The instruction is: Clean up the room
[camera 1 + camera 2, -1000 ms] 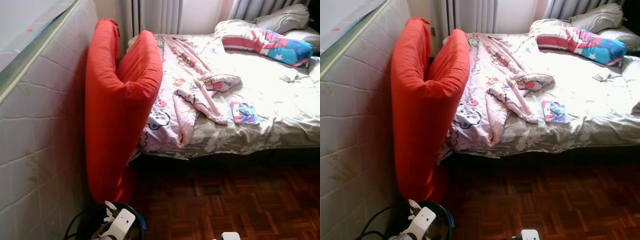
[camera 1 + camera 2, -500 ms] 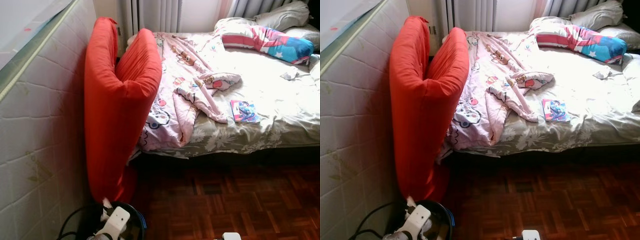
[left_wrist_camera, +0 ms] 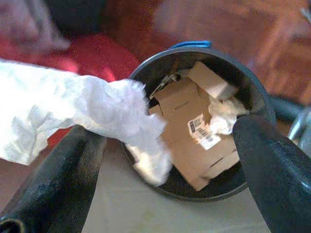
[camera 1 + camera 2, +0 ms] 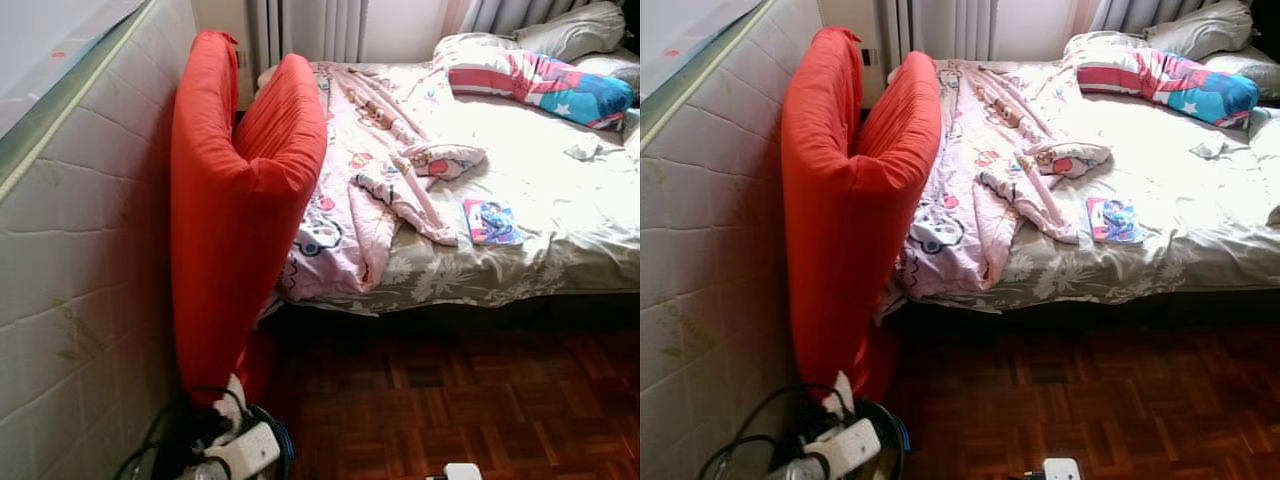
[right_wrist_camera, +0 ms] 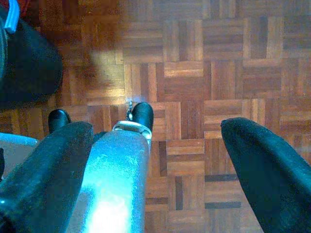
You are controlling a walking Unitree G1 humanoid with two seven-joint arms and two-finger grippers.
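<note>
My left gripper (image 3: 165,145) hung over the bin (image 3: 245,87) by the red mattress (image 4: 235,210), fingers apart, a white tissue (image 3: 73,114) lying against one finger. My right gripper (image 5: 155,160) hung spread above the floor (image 5: 204,58).

Red folded mattress (image 4: 240,230) stands upright against white quilted mattress (image 4: 80,260), which leans along the left. Bed (image 4: 560,250) beyond, grey floral sheet. Pink cartoon-print blanket (image 4: 360,190) rumpled across the bed's near-left part, draping over the edge beside the red mattress. Striped red-white-blue pillow (image 4: 540,85) at far right, grey pillow (image 4: 575,30) behind it. Dark parquet floor (image 4: 470,400) in front. Grey curtains (image 4: 310,28) at the back wall.
</note>
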